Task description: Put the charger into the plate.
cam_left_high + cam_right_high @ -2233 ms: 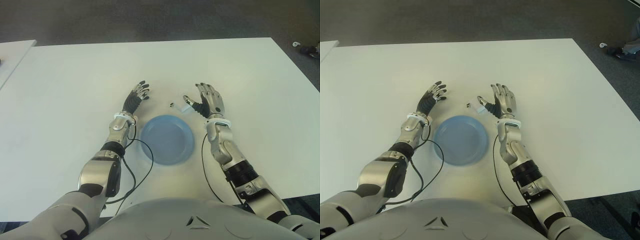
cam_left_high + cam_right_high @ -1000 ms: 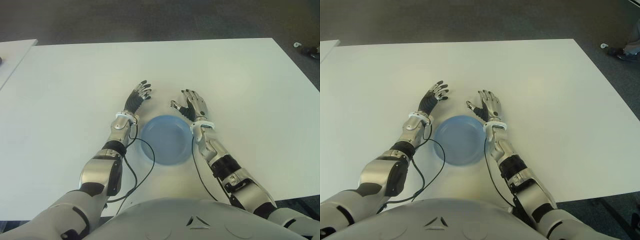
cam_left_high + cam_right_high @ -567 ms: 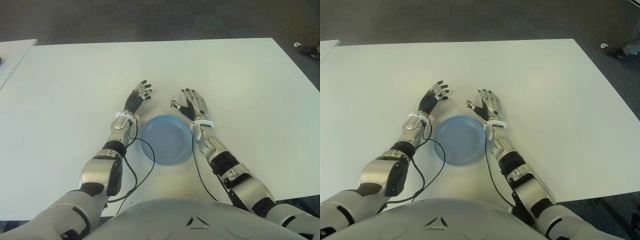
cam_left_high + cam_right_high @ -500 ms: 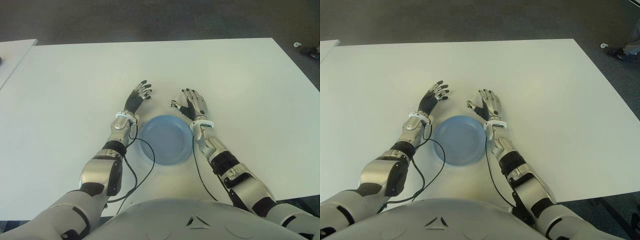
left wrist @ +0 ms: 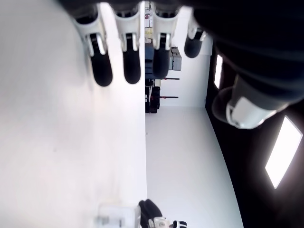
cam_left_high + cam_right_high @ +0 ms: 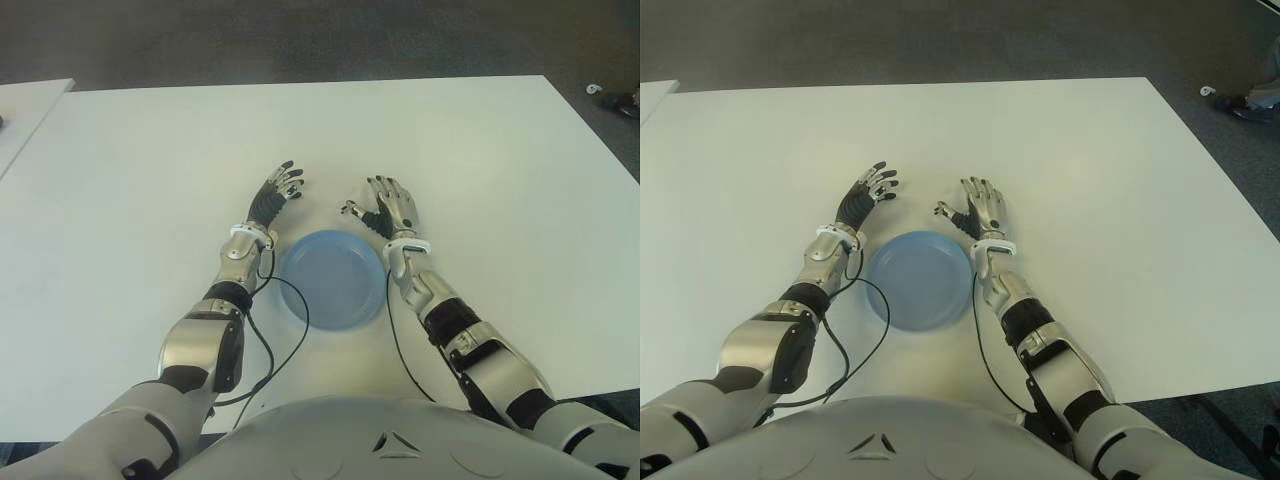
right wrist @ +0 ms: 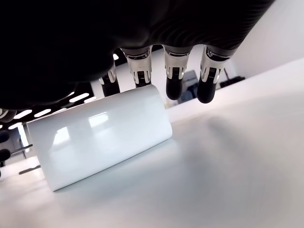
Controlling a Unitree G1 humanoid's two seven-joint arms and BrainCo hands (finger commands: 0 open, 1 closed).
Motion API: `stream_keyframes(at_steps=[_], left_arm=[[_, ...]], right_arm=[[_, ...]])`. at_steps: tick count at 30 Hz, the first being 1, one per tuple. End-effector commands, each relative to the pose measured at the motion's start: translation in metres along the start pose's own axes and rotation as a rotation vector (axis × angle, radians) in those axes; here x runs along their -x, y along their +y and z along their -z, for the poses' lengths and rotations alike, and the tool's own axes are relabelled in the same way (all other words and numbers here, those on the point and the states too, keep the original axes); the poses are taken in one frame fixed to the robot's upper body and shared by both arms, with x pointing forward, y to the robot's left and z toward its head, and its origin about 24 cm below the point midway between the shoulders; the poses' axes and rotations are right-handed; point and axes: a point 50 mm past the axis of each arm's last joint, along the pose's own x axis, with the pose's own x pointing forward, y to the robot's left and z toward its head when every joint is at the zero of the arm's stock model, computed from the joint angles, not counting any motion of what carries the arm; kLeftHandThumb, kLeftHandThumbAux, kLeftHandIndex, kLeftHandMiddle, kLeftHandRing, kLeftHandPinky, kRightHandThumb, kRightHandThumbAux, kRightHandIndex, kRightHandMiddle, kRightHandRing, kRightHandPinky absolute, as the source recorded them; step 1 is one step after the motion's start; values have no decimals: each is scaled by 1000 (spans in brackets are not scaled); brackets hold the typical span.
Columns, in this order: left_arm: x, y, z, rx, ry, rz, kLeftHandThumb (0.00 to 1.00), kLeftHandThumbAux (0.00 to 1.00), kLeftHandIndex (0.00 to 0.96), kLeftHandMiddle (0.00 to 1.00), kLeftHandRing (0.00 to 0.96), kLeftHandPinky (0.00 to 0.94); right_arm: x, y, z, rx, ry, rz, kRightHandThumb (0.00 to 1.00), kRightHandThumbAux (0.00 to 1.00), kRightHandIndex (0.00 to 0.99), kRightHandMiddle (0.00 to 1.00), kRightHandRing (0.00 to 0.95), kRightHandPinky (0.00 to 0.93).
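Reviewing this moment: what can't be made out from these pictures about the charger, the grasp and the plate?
- Charger: in the eye views the right robot hand covers nearly all of it.
- Grasp: the right wrist view shows fingers over the charger, but not whether any touch it.
- Charger prongs: in view near the right wrist view's edge.
- Blue plate: its near-right rim lies beside the right forearm.
- Left robot hand: open, beyond the plate's left.

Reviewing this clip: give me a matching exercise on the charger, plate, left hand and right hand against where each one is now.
Things:
1. charger
2. plate
3. left hand
4. right hand

Places:
A. on the table between the forearms, nothing in it
B. left of the plate's far edge, fingers spread
C. lying on the table under the right hand's fingers
D. over the charger, fingers open

Pairs: 1-C, 2-A, 3-B, 4-D
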Motion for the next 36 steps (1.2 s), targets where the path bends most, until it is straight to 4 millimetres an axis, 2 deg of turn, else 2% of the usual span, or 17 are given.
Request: stream_keyframes(at_steps=[1,26,36], left_arm=[[16,0,27,32,118,6,0,508,31,167,190,225],[17,3,26,38,109,20,0,501,29,162,185,219],[17,1,26,47,110,19,0,499,33,161,180,207]], right_arm=[[-2,0,1,19,0,-6,347,99,0,0,0,0],[-2,-6,11,65,-9,-22,345,98,0,0,0,0],[7,-6,18,72,-4,-56,344,80,0,0,0,0]])
